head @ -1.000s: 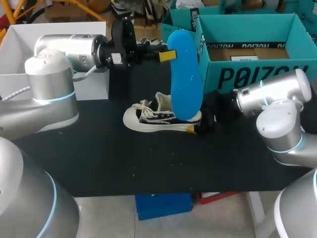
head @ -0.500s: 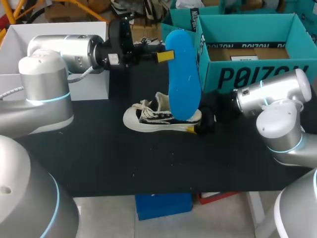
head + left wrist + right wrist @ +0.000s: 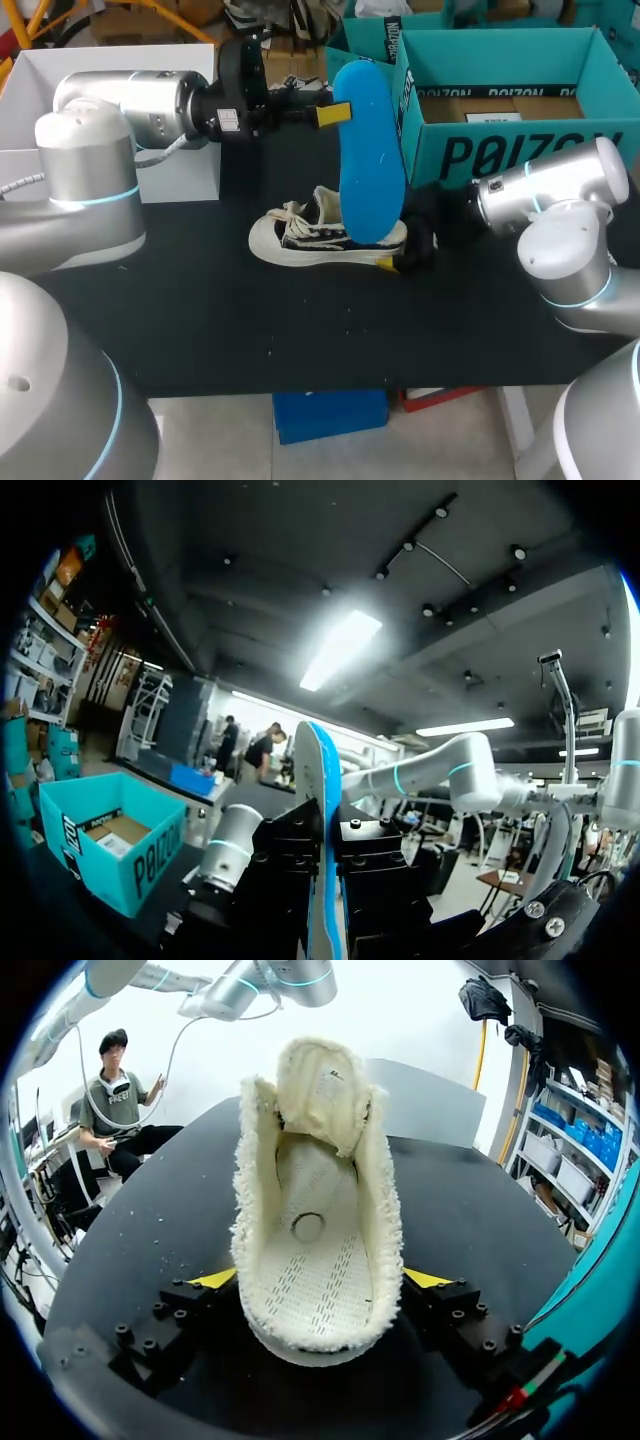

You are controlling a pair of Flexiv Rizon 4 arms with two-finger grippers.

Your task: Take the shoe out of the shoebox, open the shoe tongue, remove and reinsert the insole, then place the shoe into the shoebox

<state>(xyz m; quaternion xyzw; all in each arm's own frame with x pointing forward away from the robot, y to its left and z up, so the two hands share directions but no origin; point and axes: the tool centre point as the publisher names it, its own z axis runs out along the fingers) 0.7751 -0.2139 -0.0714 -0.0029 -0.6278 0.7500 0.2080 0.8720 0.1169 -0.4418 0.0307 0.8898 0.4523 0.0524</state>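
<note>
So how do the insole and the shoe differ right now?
The insole is plain blue; the shoe is cream with dark patterning. The insole stands nearly upright, held up by the left end effector; the shoe sits on the black table, its inside bare. Shared: each is gripped, the shoe at its heel by the right end effector.
</note>
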